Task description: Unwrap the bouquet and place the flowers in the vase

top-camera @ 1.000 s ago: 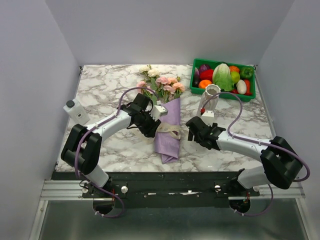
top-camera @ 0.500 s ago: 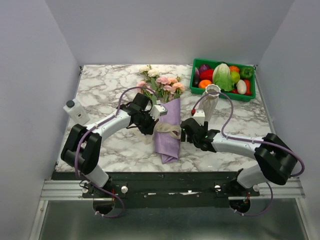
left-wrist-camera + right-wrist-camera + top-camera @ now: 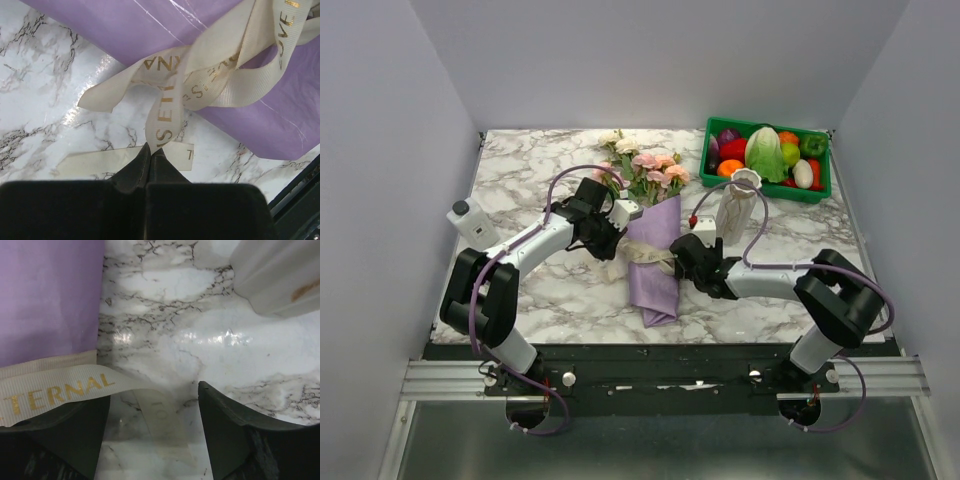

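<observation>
At mid-frame, your left jaws clamp the ribbon (image 3: 170,117) of the bouquet (image 3: 655,255); your right jaws gape around a ribbon tail (image 3: 65,387) on the bench (image 3: 535,170), near the vase (image 3: 734,208).

Marble table (image 3: 520,170) bears bouquet (image 3: 655,275), vase (image 3: 732,215), green crate (image 3: 805,192).

Robot lab booth, folks: plain grey walls (image 3: 380,150) boxing in a marble-look counter (image 3: 530,180), robot arms (image 3: 535,240) bolted to a metal rail (image 3: 440,378).
</observation>
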Robot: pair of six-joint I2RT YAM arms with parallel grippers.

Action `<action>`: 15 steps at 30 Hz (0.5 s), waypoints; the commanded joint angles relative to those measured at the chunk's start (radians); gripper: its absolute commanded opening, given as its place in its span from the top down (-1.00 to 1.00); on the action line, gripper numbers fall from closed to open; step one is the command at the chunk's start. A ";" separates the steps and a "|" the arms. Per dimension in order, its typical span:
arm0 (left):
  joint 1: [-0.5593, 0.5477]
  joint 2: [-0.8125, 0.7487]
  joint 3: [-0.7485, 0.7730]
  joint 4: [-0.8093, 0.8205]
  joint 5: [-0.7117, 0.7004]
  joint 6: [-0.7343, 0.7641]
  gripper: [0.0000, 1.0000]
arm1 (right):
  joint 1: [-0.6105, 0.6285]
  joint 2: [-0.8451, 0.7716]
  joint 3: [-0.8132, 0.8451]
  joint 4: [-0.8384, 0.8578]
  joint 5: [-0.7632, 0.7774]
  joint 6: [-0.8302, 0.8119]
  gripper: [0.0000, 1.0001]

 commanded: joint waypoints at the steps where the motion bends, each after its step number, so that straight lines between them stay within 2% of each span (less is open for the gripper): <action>1: 0.001 -0.028 0.025 -0.029 -0.032 -0.010 1.00 | 0.007 0.074 0.022 0.048 0.085 -0.032 -0.46; 3: 0.001 -0.031 0.026 -0.032 -0.034 -0.009 1.00 | 0.010 0.090 0.024 0.055 0.092 -0.031 -0.37; 6: 0.001 -0.035 0.028 -0.038 -0.040 -0.010 1.00 | 0.013 0.076 0.007 0.059 0.082 -0.024 -0.10; 7: 0.001 -0.039 0.029 -0.039 -0.041 -0.009 1.00 | 0.017 0.067 -0.004 0.059 0.079 -0.021 0.07; 9: 0.003 -0.040 0.029 -0.040 -0.047 -0.013 1.00 | 0.030 0.029 -0.019 0.058 0.080 -0.018 0.27; 10: 0.003 -0.046 0.031 -0.042 -0.049 -0.013 1.00 | 0.034 0.010 -0.027 0.052 0.082 -0.014 0.49; 13: 0.014 -0.057 0.041 -0.049 -0.055 -0.015 1.00 | 0.054 -0.068 -0.047 0.009 0.100 0.023 0.86; 15: 0.024 -0.063 0.049 -0.064 -0.055 -0.019 1.00 | 0.065 -0.120 -0.065 -0.084 0.112 0.052 0.98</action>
